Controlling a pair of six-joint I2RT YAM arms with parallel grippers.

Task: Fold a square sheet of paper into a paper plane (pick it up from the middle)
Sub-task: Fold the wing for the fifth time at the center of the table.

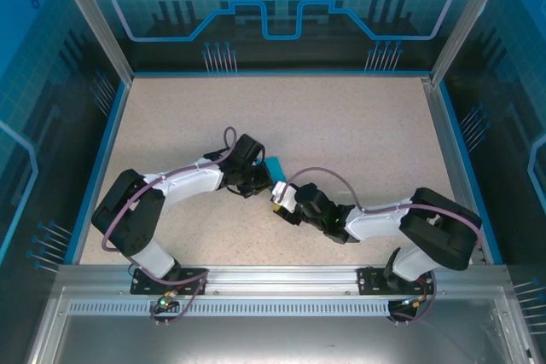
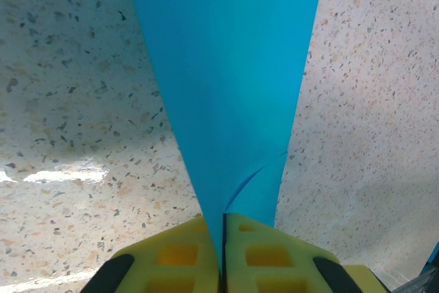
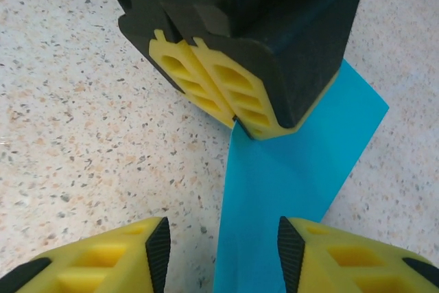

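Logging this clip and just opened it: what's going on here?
Two arms are handling a folded blue paper over the speckled table. The left gripper is shut on the paper's tapered end. The right gripper faces it from close by, open, with the paper reaching in between its jaws, and it has not gripped it yet. The paper looks part-folded, not a finished plane.

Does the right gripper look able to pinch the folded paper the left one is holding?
Probably yes: the paper lies between the open fingers of the right gripper, with nothing blocking; the left gripper pinches it farther along.
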